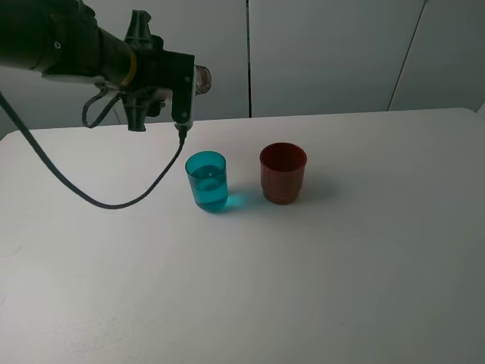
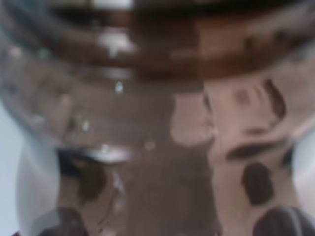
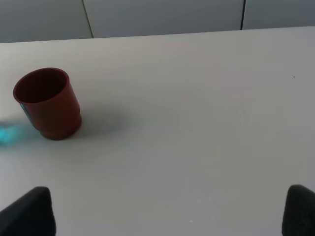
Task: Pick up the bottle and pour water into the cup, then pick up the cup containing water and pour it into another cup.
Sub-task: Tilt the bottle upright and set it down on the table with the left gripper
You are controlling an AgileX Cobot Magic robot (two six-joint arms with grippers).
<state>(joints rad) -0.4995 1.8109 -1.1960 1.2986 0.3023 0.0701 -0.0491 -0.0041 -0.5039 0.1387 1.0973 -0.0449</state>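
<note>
My left gripper [image 1: 141,76] is shut on the bottle [image 1: 201,78] and holds it tipped about level, high over the table's back left. Only the clear neck shows, pointing right, above and behind the teal-blue cup [image 1: 206,180]. That cup stands upright with water in it. The dark red cup [image 1: 283,173] stands upright just right of it and looks empty; it also shows in the right wrist view [image 3: 47,103]. The bottle [image 2: 157,118] fills the left wrist view as a brownish blur. My right gripper [image 3: 165,211] is open and empty, high over bare table, well away from the red cup.
The white table [image 1: 341,288] carries only the two cups. A black cable [image 1: 91,199] hangs from the left arm over the table's left side. A grey panelled wall [image 1: 326,53] stands behind the far edge.
</note>
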